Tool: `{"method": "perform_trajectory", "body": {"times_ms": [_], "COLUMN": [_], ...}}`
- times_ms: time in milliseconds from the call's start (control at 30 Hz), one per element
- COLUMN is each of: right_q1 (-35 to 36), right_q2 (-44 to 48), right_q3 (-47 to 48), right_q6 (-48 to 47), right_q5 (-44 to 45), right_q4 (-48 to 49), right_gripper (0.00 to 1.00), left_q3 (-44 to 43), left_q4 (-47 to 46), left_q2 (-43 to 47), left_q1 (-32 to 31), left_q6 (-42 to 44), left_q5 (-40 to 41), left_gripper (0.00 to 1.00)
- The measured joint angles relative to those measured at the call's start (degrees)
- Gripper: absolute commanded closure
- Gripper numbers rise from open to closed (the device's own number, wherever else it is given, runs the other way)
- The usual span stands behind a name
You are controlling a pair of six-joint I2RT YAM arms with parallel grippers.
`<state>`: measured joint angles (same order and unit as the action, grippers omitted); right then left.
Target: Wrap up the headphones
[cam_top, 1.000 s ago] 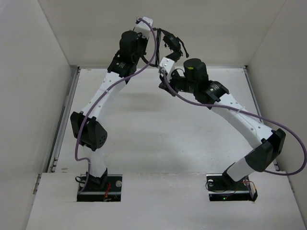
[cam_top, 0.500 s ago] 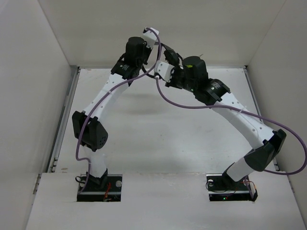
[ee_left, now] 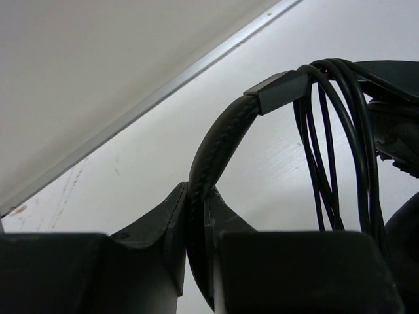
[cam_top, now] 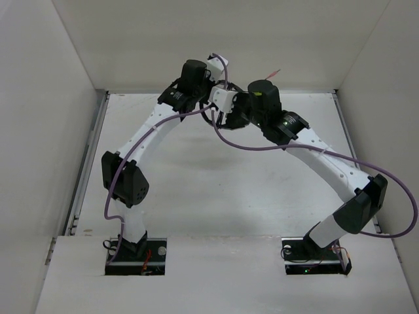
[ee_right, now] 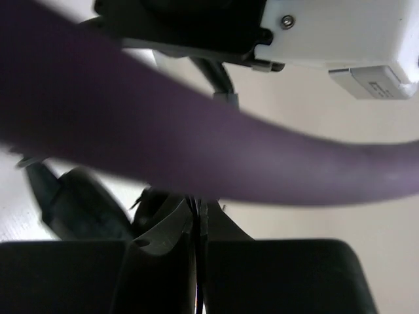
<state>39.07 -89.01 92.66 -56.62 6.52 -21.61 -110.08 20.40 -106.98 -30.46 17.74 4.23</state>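
Note:
The headphones' padded black headband [ee_left: 219, 140] arches up out of my left gripper [ee_left: 196, 199], which is shut on it. Several loops of the thin black cable [ee_left: 340, 131] hang over the headband's slider at the right. My right gripper [ee_right: 198, 212] is shut on a strand of that cable, which runs up between its fingers. A dark earcup [ee_right: 85, 203] shows blurred to its left. In the top view both wrists [cam_top: 222, 98] meet high above the table's far middle, and the headphones are partly hidden between them.
A thick purple arm cable [ee_right: 209, 157] crosses the right wrist view just above the fingers, under the left wrist's white housing [ee_right: 334, 33]. The back wall [cam_top: 216, 39] is close behind both wrists. A metal rail [cam_top: 91, 150] edges the table's left side.
The left wrist has swung right and lower and the right wrist has turned. The headphones, in sight above the wrists a second ago, are now partly hidden between them.

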Motion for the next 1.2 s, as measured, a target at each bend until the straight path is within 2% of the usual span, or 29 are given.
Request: {"method": "perform_trajectory", "body": {"times_ms": [233,433,800,1200], "right_q1": [-3.08,-5.16,-7.52,-13.73], "right_q2": [0.0,0.0,0.0,-0.48], "right_q3": [-5.31,-7.28,-7.37,-9.27], "right_q6": [-1.22,-1.55,-0.15,1.92], "right_q5": [-0.46,-2.14,-6.38,-7.69], "right_q4": [6.29,10.25,11.96,11.32], "right_gripper": [0.96,0.9,0.78,0.64], "left_q3": [1.51,1.75,1.75,1.6], "left_q4": [2.8,5.03,7.65,11.1], "left_q2": [0.61,1.27,2.58,6.56], "left_q1": [-0.57,-0.57,-0.26,0.74], "left_q6": [-2.34,-4.68,-7.87,-8.72], "left_q5": [-5.4,-9.6,-15.65,-21.18], "left_gripper": [0.99,0.99,0.99,0.99]}}
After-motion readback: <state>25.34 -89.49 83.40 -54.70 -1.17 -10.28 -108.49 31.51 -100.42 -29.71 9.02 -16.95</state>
